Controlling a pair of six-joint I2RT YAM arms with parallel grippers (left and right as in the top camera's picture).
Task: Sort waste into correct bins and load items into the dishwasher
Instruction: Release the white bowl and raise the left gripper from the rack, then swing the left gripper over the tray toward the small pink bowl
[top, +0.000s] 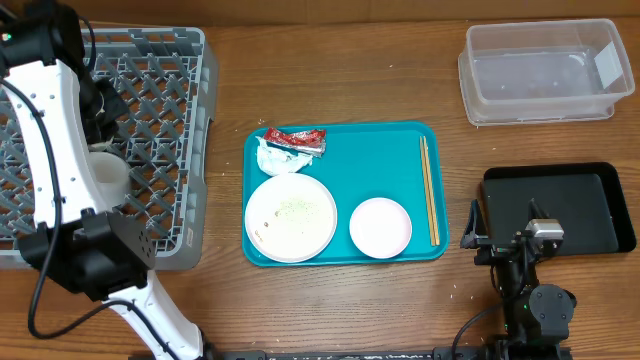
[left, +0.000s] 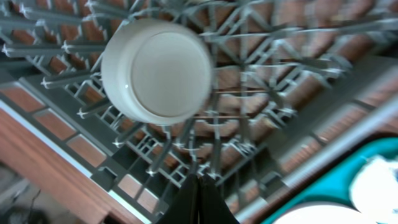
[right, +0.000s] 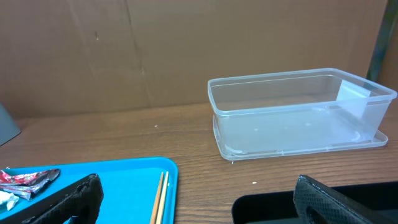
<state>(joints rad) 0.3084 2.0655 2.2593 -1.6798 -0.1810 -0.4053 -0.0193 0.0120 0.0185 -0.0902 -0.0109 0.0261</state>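
One grey dish rack (top: 150, 100) filled the table's nine o'clock side. The teal tray (top: 370, 160) lay at centre, the clear tub (top: 540, 70) at one o'clock and the black tray (top: 560, 210) at four. On the teal tray sat the plate (top: 291, 217) at seven o'clock, the pink dish (top: 380, 227) at five, chopsticks (top: 429, 190) at three, and the napkin (top: 275, 158) and red packet (top: 296, 140) at eleven. The white cup (left: 158, 68) sat in the rack. The left gripper (left: 200, 199) hung over the rack near it, fingers pressed together on nothing. The right gripper (right: 199, 199) was spread wide beside the black tray.

White cup (top: 112, 175) half hidden behind the left arm (top: 45, 140); rack lattice (left: 267, 68) blurred
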